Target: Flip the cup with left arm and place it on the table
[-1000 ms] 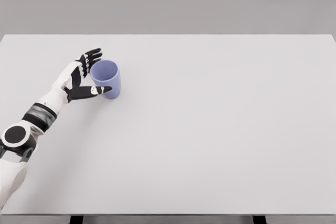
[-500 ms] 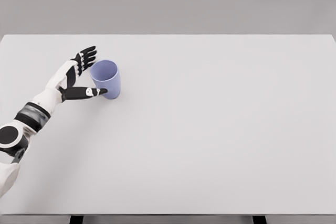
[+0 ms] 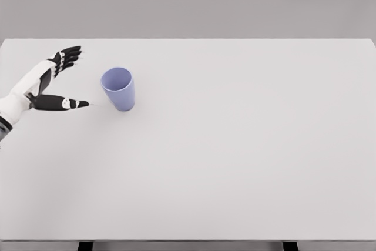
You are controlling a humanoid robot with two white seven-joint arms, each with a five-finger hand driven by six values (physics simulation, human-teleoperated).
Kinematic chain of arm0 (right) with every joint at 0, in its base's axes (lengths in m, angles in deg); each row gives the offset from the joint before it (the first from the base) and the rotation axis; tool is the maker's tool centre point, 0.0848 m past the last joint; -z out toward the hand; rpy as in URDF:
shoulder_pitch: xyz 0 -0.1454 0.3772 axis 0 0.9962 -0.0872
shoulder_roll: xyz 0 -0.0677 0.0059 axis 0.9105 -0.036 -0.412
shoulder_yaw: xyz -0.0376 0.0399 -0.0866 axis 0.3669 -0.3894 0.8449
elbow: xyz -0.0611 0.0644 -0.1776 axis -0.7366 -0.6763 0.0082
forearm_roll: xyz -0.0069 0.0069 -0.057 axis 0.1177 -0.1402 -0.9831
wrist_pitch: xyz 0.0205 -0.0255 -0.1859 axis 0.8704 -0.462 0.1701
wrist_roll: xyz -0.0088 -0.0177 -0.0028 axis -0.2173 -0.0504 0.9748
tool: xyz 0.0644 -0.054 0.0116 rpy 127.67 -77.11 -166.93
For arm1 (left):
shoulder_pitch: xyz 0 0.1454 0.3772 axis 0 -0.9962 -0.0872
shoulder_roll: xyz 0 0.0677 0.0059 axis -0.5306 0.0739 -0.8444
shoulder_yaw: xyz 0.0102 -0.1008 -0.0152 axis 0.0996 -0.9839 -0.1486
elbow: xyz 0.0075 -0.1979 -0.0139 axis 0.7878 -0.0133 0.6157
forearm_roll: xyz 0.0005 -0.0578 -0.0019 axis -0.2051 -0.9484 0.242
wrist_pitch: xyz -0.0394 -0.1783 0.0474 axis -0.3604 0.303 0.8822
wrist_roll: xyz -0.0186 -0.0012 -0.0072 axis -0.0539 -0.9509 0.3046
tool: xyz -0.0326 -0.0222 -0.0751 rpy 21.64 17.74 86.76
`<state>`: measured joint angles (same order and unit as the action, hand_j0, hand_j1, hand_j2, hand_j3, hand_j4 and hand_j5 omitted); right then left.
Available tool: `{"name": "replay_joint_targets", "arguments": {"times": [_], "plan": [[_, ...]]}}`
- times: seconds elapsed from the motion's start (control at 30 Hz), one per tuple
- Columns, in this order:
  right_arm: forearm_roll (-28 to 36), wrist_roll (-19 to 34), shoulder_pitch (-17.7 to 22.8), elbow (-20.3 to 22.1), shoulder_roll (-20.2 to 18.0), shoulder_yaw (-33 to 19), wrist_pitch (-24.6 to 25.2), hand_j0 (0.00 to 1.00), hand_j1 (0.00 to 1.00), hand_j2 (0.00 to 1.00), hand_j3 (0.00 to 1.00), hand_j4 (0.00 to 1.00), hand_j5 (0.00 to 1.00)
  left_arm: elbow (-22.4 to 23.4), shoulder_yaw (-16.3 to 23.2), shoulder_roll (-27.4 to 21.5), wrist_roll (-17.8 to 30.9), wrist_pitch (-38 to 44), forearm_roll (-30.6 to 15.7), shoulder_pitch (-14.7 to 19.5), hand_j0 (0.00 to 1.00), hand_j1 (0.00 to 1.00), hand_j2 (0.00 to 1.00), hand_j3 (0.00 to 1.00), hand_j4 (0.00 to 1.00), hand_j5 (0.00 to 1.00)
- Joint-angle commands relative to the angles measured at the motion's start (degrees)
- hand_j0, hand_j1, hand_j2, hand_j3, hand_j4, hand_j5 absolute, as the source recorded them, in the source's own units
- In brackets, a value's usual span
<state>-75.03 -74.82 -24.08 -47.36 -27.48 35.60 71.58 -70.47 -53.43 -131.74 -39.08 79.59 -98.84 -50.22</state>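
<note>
The left hand (image 3: 50, 83) is at the desk's left edge, thumb and fingers spread wide, holding nothing, apart from the cup (image 3: 118, 88). The lilac cup stands upright, mouth up, on the white desk (image 3: 247, 145), left of centre toward the far side. It appears a light, rigid, smooth-walled tumbler, likely slippery; the mid-wall, thumb opposing fingers, looks the soundest hold. Right hand not visible.

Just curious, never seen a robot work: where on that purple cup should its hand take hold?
Around the side wall of the cup, from its left, probably: it stands upright, mouth up, with no handle showing, and the open left robot hand is beside it there.
</note>
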Motion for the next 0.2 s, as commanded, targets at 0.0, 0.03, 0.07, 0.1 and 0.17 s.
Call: {"name": "replay_joint_targets", "arguments": {"times": [0.0,0.03,0.07,0.1,0.17], "plan": [[0.00,0.01,0.00,0.00,0.00,0.00,0.00,1.00,1.00,1.00,1.00,1.00,1.00,-0.97,-0.53,-3.01,-0.01,-0.29,-0.10,0.00,1.00,1.00,1.00,1.00,1.00,1.00],[0.00,0.01,-0.09,0.00,0.00,0.00,0.00,1.00,1.00,1.00,1.00,1.00,1.00,-0.97,-0.96,-3.10,-0.01,-0.29,-0.10,0.00,1.00,1.00,1.00,1.00,1.00,1.00],[0.00,0.01,0.00,0.00,0.00,0.00,0.00,1.00,1.00,1.00,1.00,1.00,1.00,-0.97,-0.97,-3.45,-0.01,-0.29,-0.01,0.00,1.00,1.00,1.00,1.00,1.00,1.00],[0.00,0.01,0.00,0.00,0.00,0.00,0.00,1.00,1.00,1.00,1.00,1.00,1.00,-0.88,-1.06,-4.33,-0.01,-0.21,-0.01,-0.09,1.00,1.00,1.00,1.00,1.00,1.00],[0.00,0.01,0.00,0.00,0.00,0.00,0.00,1.00,1.00,1.00,1.00,1.00,1.00,-0.88,-1.84,-4.60,-0.10,-0.21,-0.01,-0.09,1.00,1.00,1.00,1.00,1.00,1.00]]}}
